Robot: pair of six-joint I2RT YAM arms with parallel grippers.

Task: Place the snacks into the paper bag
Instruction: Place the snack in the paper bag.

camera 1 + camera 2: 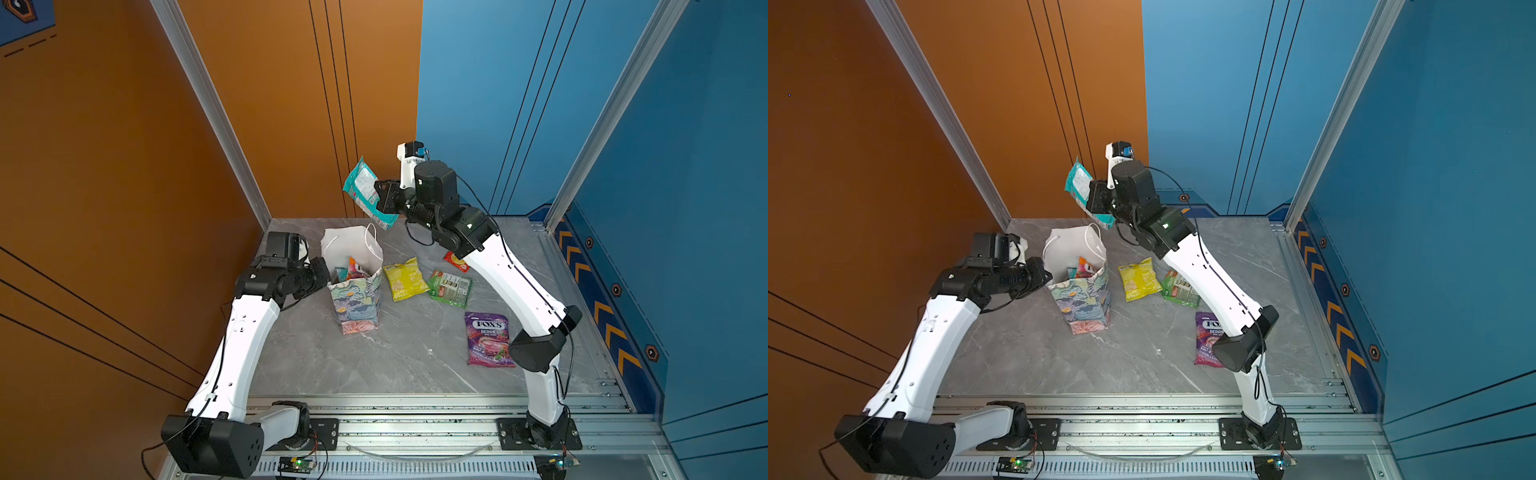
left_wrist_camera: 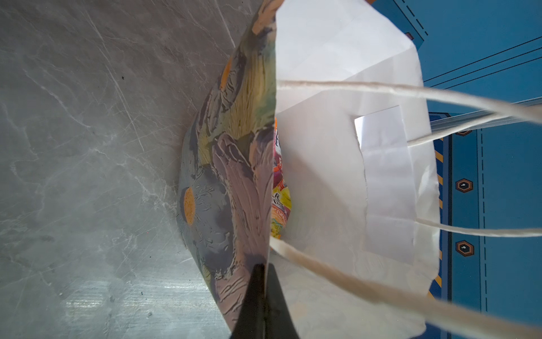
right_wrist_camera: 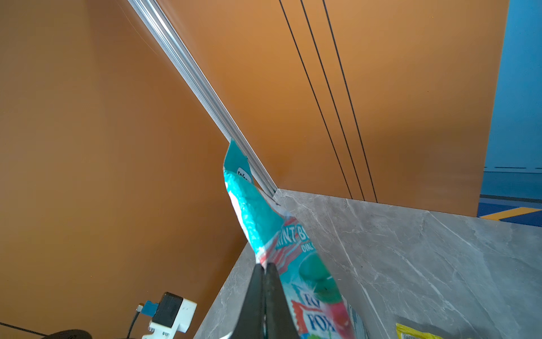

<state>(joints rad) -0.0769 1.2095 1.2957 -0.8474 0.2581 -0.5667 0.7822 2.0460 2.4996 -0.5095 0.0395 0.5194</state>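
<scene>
The flower-print paper bag (image 1: 358,301) (image 1: 1081,301) stands upright at the table's back left, mouth open, with colourful packets (image 1: 353,270) (image 2: 280,202) inside. My left gripper (image 1: 326,276) (image 2: 264,268) is shut on the bag's near-left rim. High above and behind the bag, my right gripper (image 1: 380,195) (image 3: 265,268) is shut on a teal packet (image 1: 365,193) (image 1: 1081,191) (image 3: 264,223) by its edge. On the table lie a yellow packet (image 1: 405,279) (image 1: 1139,279), a green one (image 1: 451,288) (image 1: 1177,289), a purple FOX'S Berries one (image 1: 487,338) (image 1: 1208,336) and a small red one (image 1: 456,261).
The grey marble table (image 1: 374,365) is bounded by an orange wall on the left and behind, a blue wall on the right and a metal rail (image 1: 415,415) in front. White cord handles (image 2: 381,293) hang from the bag's rim.
</scene>
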